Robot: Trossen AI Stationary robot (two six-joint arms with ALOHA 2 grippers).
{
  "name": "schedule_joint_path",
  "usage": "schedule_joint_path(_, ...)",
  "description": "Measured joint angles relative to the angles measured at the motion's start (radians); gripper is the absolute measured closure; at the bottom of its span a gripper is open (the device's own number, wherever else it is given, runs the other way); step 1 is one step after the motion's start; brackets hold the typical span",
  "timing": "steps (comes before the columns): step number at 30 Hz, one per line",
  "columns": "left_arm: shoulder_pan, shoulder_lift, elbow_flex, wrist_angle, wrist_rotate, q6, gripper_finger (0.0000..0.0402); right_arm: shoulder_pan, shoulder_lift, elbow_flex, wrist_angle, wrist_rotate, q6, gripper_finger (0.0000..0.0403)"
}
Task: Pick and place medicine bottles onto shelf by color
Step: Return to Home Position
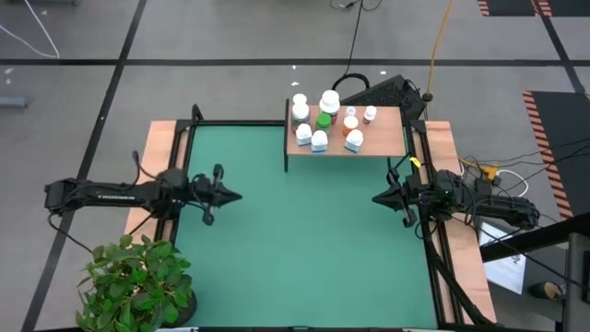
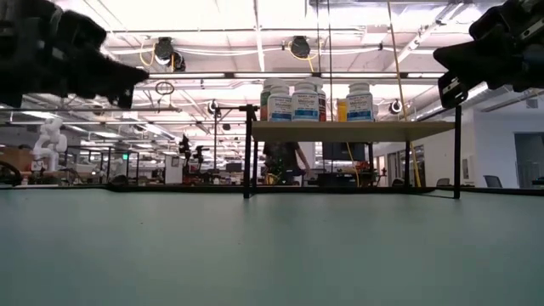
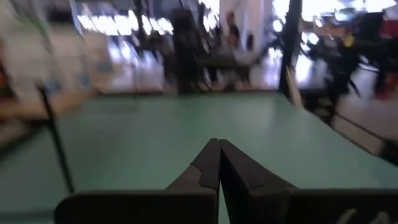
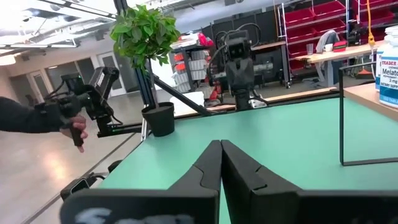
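Several medicine bottles (image 1: 324,118) stand upright on the shelf (image 1: 387,138), a light-brown board on thin black legs at the table's far edge; most are white-capped, one is green (image 1: 323,121), one orange (image 1: 350,123). The low view shows the bottles (image 2: 304,102) in a row on the shelf (image 2: 353,131). My left gripper (image 1: 238,195) hovers shut over the left part of the green table, its shut tips (image 3: 219,144) above bare mat. My right gripper (image 1: 376,197) hovers shut at the right side, below the shelf's near edge, its tips (image 4: 220,144) over the mat.
A potted plant (image 1: 138,281) stands at the table's near left corner. Wooden side rails (image 1: 157,157) run along both sides. The shelf's black legs (image 2: 247,153) stand on the mat. A person's hand (image 4: 74,127) holds a device beyond the table.
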Motion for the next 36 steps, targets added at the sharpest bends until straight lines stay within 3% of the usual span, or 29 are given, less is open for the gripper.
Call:
schedule_joint_path(9,-0.033,-0.087,0.001,-0.079,-0.209,0.152,0.0398,0.000,0.000,0.000,-0.003,0.000,0.000,0.0403)
schedule_joint_path(16,-0.024,-0.086,0.001,-0.064,-0.124,0.102,0.0398,0.000,0.000,0.000,-0.003,0.000,0.000,0.0403)
schedule_joint_path(20,-0.024,-0.090,0.001,-0.028,-0.221,0.059,0.0397,0.000,0.000,0.000,-0.003,0.000,-0.001,0.0403)
schedule_joint_path(28,-0.024,-0.090,0.001,0.164,-0.226,0.055,0.0397,0.000,0.000,0.000,-0.003,0.000,-0.001,0.0403)
schedule_joint_path(36,-0.026,-0.081,0.001,0.171,-0.226,-0.158,0.0396,0.000,0.000,0.000,-0.003,0.000,-0.001,0.0403)
